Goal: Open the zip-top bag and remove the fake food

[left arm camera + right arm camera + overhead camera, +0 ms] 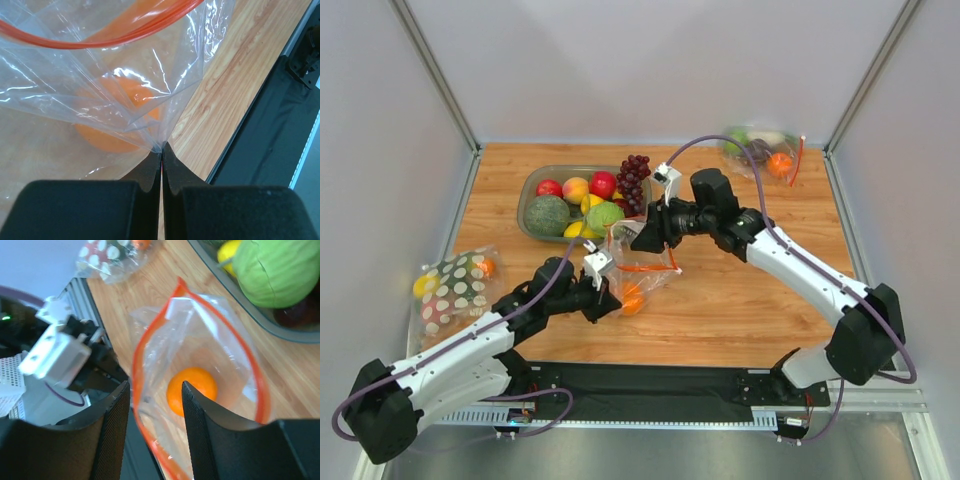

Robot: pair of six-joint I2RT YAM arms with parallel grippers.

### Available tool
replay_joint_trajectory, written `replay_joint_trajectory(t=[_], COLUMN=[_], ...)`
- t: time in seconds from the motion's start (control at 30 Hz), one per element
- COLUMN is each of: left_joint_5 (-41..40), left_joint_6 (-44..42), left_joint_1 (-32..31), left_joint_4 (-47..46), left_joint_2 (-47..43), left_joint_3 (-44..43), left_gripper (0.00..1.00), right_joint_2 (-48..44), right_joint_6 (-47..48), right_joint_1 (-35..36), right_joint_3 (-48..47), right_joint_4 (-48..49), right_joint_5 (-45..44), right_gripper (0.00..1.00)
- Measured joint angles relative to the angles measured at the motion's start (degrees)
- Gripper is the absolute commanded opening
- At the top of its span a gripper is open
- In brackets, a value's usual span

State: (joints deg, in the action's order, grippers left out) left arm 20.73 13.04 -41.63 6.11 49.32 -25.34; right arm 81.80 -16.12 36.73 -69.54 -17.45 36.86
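Left claw point(161, 149) pinches zip-top bag point(100, 75) corner; right claw point(155, 390) gapes astride its rim; orange point(192, 390) inside; tray point(560, 169) near.

Wooden table point(750, 310) holds a tray point(524, 198), polka-dot bag point(455, 285), clear bag point(760, 150).

The light is bright and even from above, so the arms give only soft, pale shadows on the table point(740, 310). In the left wrist view, white glare streaks lie on the zip-top bag point(100, 65). In the right wrist view, the polka-dot bag point(112, 252) looks slightly blurred.
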Motion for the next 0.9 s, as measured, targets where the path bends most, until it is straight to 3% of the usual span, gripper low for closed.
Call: replay_joint_trajectory(t=[0.3, 0.53, 0.9], left_joint_5=[-1.14, -7.45, -15.39], left_joint_6=[-1.92, -2.05, 0.44], left_joint_1=[-1.55, -1.86, -1.9], left_joint_4=[0.04, 1.62, 3.91], left_joint_2=[2.84, 3.48, 0.87], left_joint_3=[-0.61, -0.66, 0.0], left_gripper=[0.0, 0.0, 0.0], right_joint_2=[7.13, 10.08, 11.47], right_joint_6=[3.19, 5.84, 4.81], right_joint_1=[1.66, 4.87, 9.27], right_joint_3=[-1.11, -1.22, 1.4], right_joint_4=[-7.13, -12.26, -9.51], right_joint_5=[-7.37, -11.08, -10.82], right_gripper=[0.45, 0.45, 0.51])
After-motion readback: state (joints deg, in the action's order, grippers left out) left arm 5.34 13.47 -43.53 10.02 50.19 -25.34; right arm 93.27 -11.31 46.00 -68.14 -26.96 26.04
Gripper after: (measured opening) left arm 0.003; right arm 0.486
